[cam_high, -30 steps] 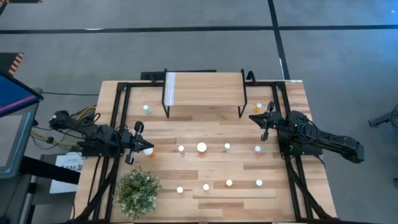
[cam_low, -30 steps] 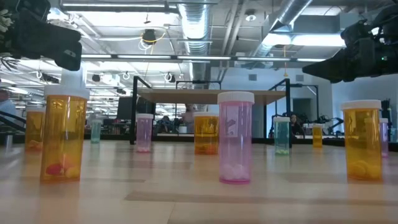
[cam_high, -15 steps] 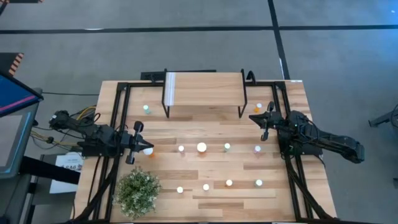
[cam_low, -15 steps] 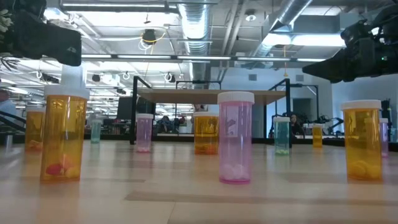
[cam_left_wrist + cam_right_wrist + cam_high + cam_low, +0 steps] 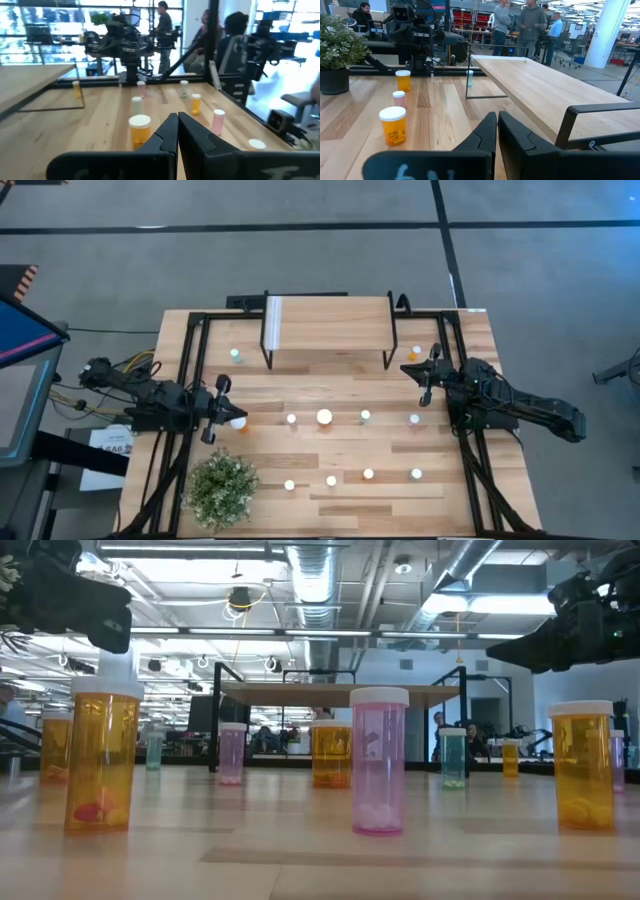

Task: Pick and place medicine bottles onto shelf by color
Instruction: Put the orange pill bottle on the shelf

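The shelf (image 5: 328, 320) stands at the table's far middle; its wood top is bare. Small white-capped bottles stand upright on the table: a teal one (image 5: 235, 355) and an orange one (image 5: 415, 353) beside the shelf legs, a middle row with a larger orange one (image 5: 324, 417), and a near row (image 5: 368, 474). My left gripper (image 5: 222, 415) is shut and hovers at the table's left, beside an orange bottle (image 5: 140, 131). My right gripper (image 5: 424, 380) is slightly open and hovers at the right, near the shelf's right legs.
A potted plant (image 5: 222, 488) stands at the near left corner, close to my left arm. Black frame rails (image 5: 190, 380) run along both sides of the table. People move in the room beyond the table.
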Robot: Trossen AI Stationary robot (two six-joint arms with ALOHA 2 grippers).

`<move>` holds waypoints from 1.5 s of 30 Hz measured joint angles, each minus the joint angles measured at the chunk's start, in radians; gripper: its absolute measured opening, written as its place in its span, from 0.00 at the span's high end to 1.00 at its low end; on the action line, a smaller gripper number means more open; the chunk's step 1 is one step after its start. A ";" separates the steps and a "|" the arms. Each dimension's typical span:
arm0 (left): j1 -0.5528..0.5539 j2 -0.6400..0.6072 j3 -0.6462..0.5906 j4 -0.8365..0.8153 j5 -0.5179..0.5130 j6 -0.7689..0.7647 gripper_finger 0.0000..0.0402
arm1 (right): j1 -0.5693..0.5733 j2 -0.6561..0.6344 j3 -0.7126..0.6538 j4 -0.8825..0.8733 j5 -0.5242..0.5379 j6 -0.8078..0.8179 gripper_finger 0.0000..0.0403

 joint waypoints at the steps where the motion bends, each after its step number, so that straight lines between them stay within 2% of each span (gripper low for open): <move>1: 0.000 0.000 0.000 0.000 -0.021 -0.016 1.00 | 0.000 0.000 0.000 0.000 0.000 0.000 0.89; 6: 0.001 0.000 0.006 0.012 -0.147 -0.153 1.00 | 0.000 0.000 0.000 0.000 0.000 0.000 0.89; 9: 0.000 0.002 0.059 -0.057 -0.167 -0.159 1.00 | 0.000 0.000 0.000 0.000 0.000 0.000 0.89; 17: 0.000 0.018 0.303 -0.451 -0.211 -0.253 1.00 | 0.000 0.000 0.000 0.000 0.000 0.000 0.89; 20: 0.000 0.046 0.335 -0.496 -0.233 -0.276 0.99 | 0.000 0.000 0.000 0.000 0.000 0.000 0.89; 23: 0.000 0.072 0.345 -0.497 -0.223 -0.278 0.94 | 0.000 0.000 0.000 0.000 0.000 0.000 0.89; 27: 0.001 0.131 0.346 -0.495 -0.270 -0.309 0.83 | 0.000 0.000 0.000 0.000 0.000 0.000 0.89; 34: 0.005 0.245 0.388 -0.485 -0.264 -0.311 0.66 | 0.000 0.000 0.000 0.000 0.000 0.000 0.89; 41: 0.005 0.319 0.396 -0.491 -0.187 -0.329 0.57 | 0.000 0.000 0.000 0.000 0.000 0.000 0.89; 45: 0.005 0.379 0.397 -0.525 -0.184 -0.360 0.52 | 0.000 0.000 0.000 0.000 0.000 0.000 0.89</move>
